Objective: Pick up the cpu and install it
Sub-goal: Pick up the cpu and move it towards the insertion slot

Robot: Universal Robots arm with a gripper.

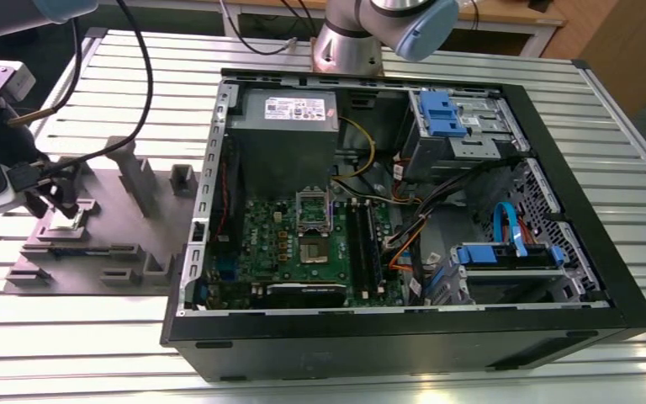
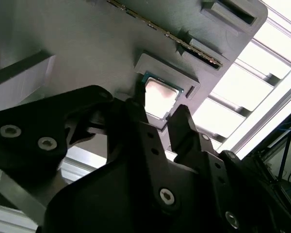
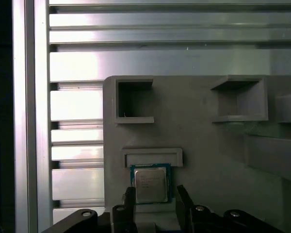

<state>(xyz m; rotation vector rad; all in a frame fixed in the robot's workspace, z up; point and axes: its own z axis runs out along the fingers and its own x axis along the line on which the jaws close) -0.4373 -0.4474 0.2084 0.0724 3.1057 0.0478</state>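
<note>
The black two-fingered claw [image 3: 155, 194] hovers with its fingers apart, clamped on nothing, over the small flat silvery-grey square cpu [image 3: 150, 180], which lies directly below in a shallow recess of the grey plastic holder block [image 3: 208, 160] on the slatted aluminium worktop [image 3: 77, 63], one cpu edge between the fingertips.

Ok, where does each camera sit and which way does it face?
Exterior view: off the arm, high, looking down on computer case and fixture; pincer at the exterior view's left.
First wrist view: at the wrist, faces the cpu past the pincer.
Second wrist view: at the wrist, aslant over the pincer's body.
Both wrist views share cpu and fingers.
</note>
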